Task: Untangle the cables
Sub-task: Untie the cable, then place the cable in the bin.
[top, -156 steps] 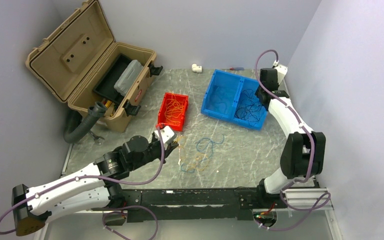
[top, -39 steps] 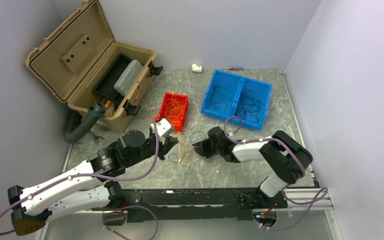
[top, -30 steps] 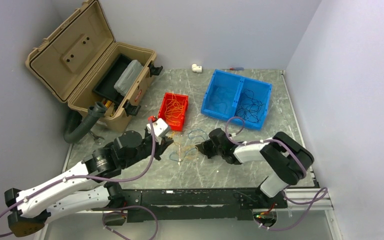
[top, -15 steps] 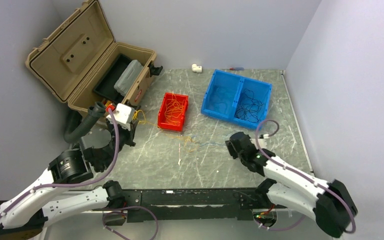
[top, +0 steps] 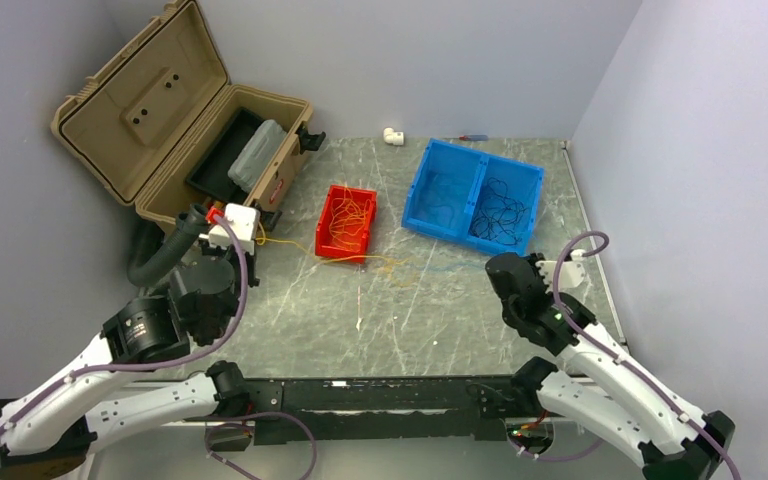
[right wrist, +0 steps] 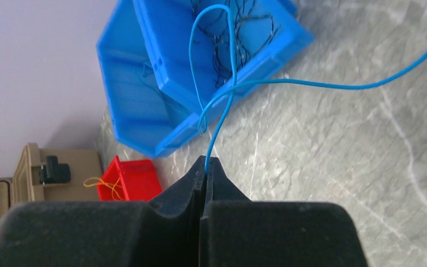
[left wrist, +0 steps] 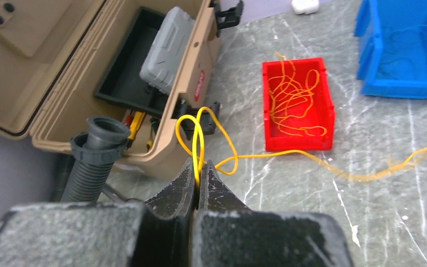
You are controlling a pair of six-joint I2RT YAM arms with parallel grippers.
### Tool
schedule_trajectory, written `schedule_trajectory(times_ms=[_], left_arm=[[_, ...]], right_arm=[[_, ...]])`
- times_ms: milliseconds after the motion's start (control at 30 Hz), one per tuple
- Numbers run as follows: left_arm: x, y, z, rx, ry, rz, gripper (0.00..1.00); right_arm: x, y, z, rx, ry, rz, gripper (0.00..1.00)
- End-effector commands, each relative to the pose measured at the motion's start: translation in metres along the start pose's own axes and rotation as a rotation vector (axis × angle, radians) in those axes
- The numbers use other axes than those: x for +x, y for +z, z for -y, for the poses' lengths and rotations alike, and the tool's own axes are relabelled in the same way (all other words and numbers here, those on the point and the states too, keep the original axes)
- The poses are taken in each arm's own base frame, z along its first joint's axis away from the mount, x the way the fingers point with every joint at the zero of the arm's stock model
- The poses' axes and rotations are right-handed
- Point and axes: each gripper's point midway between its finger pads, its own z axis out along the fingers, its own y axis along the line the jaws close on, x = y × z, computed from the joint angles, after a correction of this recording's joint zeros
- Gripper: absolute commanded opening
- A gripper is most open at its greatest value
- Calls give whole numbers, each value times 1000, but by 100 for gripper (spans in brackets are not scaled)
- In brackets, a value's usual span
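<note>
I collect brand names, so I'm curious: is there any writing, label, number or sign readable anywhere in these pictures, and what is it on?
No text can be read in any view.
Small red badge on the front of the tan toolbox: probably a brand mark, but too small and blurred to read.

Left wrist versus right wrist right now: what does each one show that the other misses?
Left wrist only: the left gripper shut on a thin yellow wire; a grey ribbed hose; a grey plastic case inside the open tan toolbox.
Right wrist only: the right gripper shut on a thin blue wire; thin black wires in one compartment of the blue plastic bin.
Both: the red plastic bin holding yellow wires, the blue bin, the toolbox, the grey marbled table.
</note>
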Motion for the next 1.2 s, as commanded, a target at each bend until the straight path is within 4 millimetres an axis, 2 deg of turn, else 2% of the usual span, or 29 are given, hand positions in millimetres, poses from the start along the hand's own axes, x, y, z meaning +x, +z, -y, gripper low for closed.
schedule_trajectory(times_ms=[0, 67, 167, 300, 367, 500, 633, 767, 933, 1167], left_arm=[[-6, -9, -39, -179, -67, 17, 0], [-4, -14, -51, -232, -93, 29, 0], [-4, -18, -59, -247, -117, 50, 0], [-7, -18, -54, -205, -152, 78, 0], [-10, -15, -37, -105, -154, 96, 0], [-19, -11, -1, 78, -150, 142, 0], [-18, -6, 5, 80, -115, 111, 0], [-18, -5, 10, 96, -81, 90, 0], [-18, -7, 13, 127, -83, 111, 0], [-20, -10, 27, 216, -75, 143, 0]], right_arm=[[-40, -7, 13, 48, -69, 154, 0], [-51, -10, 19, 61, -48, 194, 0], [-69, -17, 23, 60, -35, 252, 0], [-80, -22, 9, 9, -109, 277, 0], [-81, -24, -8, -34, -180, 272, 0], [-72, -31, -55, -196, -370, 212, 0], [-58, -44, -100, -402, -540, 149, 0], [-53, -47, -130, -472, -639, 140, 0], [-57, -36, -157, -431, -720, 147, 0], [-67, -9, -203, -520, -760, 58, 0]])
